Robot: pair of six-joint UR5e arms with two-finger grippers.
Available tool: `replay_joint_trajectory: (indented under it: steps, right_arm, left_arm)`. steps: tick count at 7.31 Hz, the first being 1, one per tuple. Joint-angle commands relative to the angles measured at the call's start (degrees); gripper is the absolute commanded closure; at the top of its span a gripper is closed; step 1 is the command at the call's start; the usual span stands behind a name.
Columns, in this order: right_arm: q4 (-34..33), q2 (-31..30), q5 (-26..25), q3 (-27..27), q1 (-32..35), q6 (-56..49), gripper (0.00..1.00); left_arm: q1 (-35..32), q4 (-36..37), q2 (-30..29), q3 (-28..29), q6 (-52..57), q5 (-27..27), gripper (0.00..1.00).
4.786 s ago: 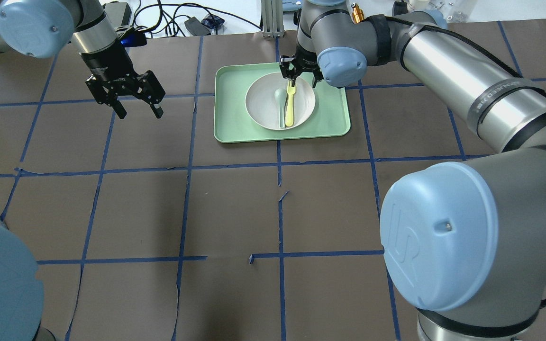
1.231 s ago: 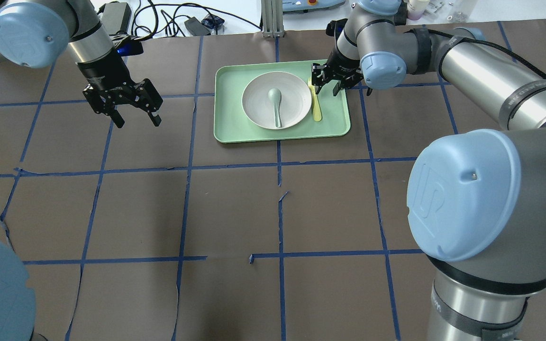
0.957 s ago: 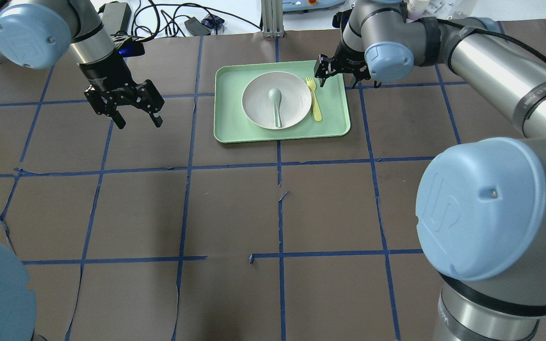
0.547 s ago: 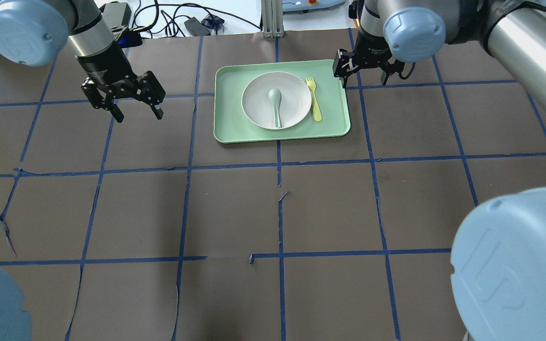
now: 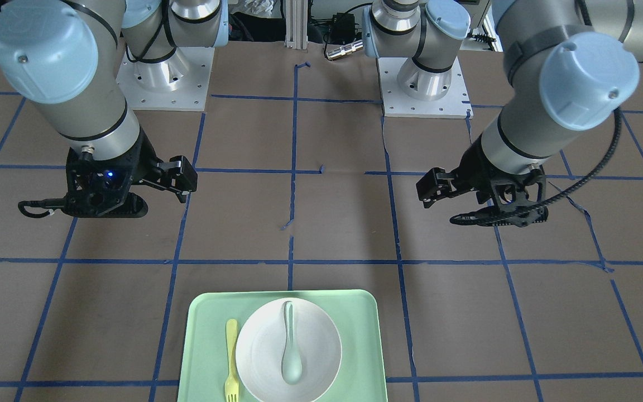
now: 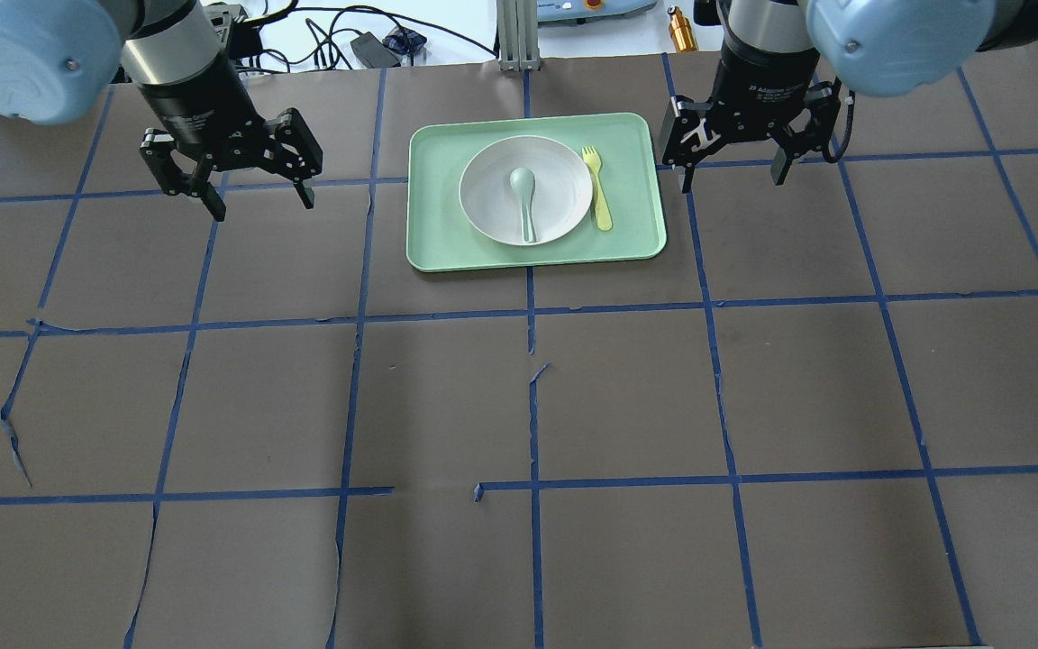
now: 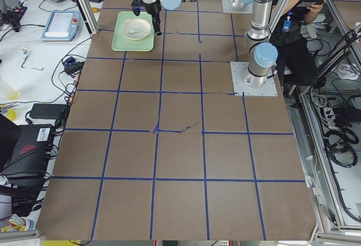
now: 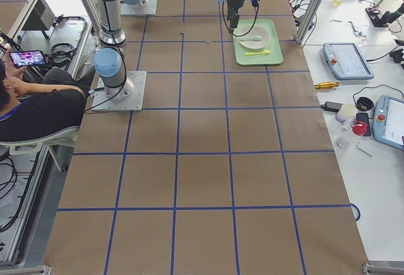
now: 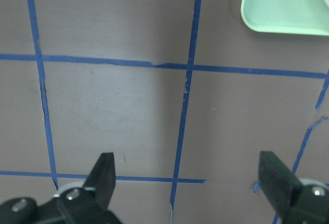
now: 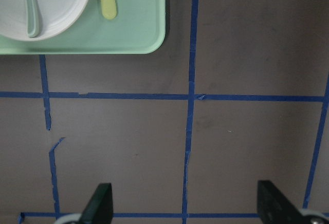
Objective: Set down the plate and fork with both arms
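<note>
On the tray rest the fork and the plate holding a spoon; left hand and right hand gape empty.

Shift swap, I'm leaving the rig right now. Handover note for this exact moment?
Left gripper: open, empty, off the left side of the tray.
Right gripper: open, empty, off the tray's right side.
Plate sits on the tray with a spoon lying in it. Fork lies flat on the tray beside the plate's right edge, tines away from the robot.
Done: plate and fork both on the tray, neither held.
Left: probably nothing; maybe check whether the spoon belongs there.
</note>
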Motion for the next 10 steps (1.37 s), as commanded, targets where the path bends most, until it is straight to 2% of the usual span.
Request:
replay_joint_trajectory:
  steps: [1,3,6,8,10]
  right_arm:
    - [1.4,-1.7,0.8,0.1,0.9,1.2,0.00]
    - [2.3,-3.0,0.8,0.1,0.9,1.3,0.00]
    - [3.9,-4.0,0.9,0.4,0.9,1.3,0.00]
    - [3.2,-4.0,1.1,2.9,0.9,1.3,0.00]
    - [3.0,-4.1,1.1,1.6,0.9,1.3,0.00]
  left_arm:
    - [-5.1,4.3,1.1,-1.8,-6.6,1.2,0.00]
    - [-4.3,3.7,1.1,-1.1,0.4,1.2,0.00]
    - [-4.2,3.1,1.9,-0.9,0.8,0.4,0.00]
    - [-4.0,1.8,2.9,-1.1,0.8,-0.3,0.00]
    - [-4.0,0.0,4.0,-1.2,2.0,0.1,0.00]
